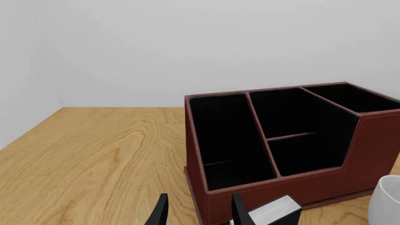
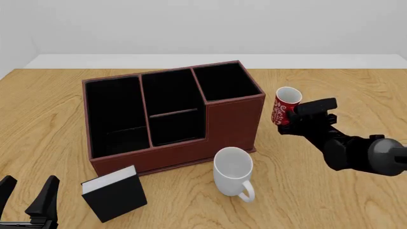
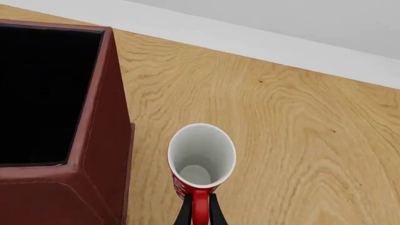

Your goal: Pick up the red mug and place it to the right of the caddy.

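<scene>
The red mug (image 2: 285, 106) with a white pattern and white inside stands nearly upright just right of the caddy's (image 2: 232, 121) far right corner. My right gripper (image 2: 294, 117) is shut on its red handle. In the right wrist view I look down into the mug (image 3: 201, 157), with the handle pinched between the fingertips (image 3: 200, 213) and the caddy wall (image 3: 100, 140) beside it. I cannot tell whether the mug touches the table. My left gripper (image 2: 28, 195) is open and empty at the near left, in front of the caddy (image 1: 375, 150); its fingers (image 1: 161, 213) show in the left wrist view.
A larger white mug (image 2: 232, 171) stands in front of the caddy's right end, also in the left wrist view (image 1: 387, 201). A small black white-topped box (image 2: 114, 193) sits near the caddy's front left corner, close to my left gripper (image 1: 198, 213).
</scene>
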